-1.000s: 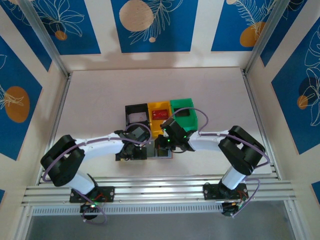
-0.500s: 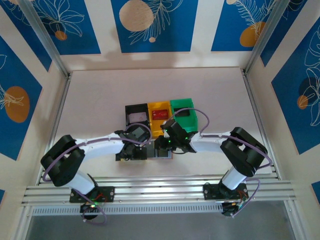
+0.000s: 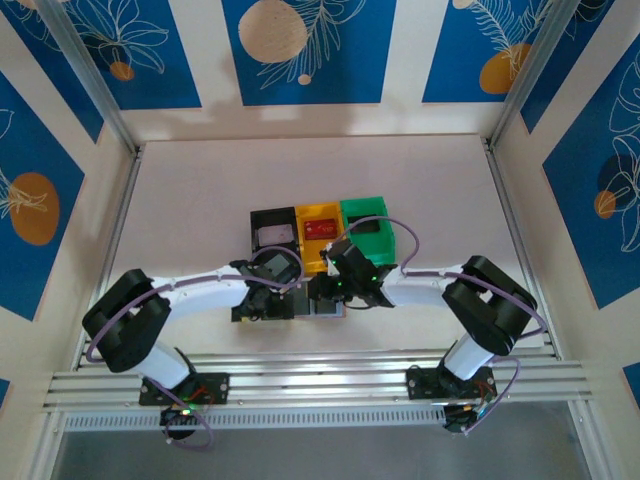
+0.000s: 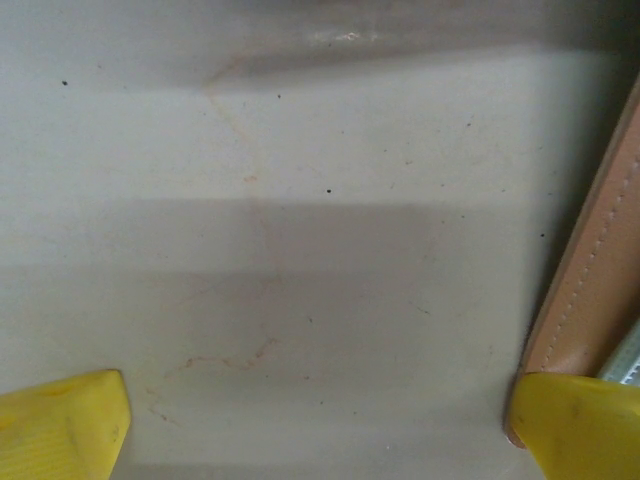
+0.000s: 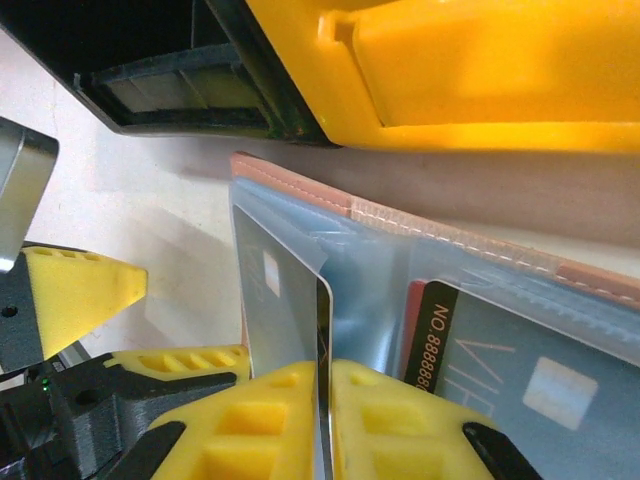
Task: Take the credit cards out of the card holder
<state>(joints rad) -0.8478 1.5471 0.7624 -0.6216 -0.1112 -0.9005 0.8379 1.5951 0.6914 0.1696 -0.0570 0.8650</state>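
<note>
Our right gripper (image 5: 322, 405) is clenched on the near edge of a thin, pale grey plastic credit card (image 5: 283, 290), with one yellow finger pressed against each face. The card stands on edge at the left end of the tan-brown, leather-like folding card holder (image 5: 470, 243). Its far part appears to sit under the holder's translucent pale pocket film. Further right in the same holder, a dark card with red trim and white printed numbers (image 5: 480, 360) lies flat inside a pocket.

Our left gripper (image 4: 320, 440) is released, its yellow fingers spread wide. One fingertip touches the holder's stitched tan edge, and the other hangs over the bare, pale counter (image 4: 300, 250), well left of the holder.

On the far side of the holder, close to it, three plastic bins stand in a row. The black bin (image 5: 150, 50) is beyond its left end, the yellow bin (image 5: 480, 70) directly behind it and the green bin (image 3: 368, 228) further right. A dark red card (image 3: 320, 228) lies in the yellow bin, apart from the holder.
</note>
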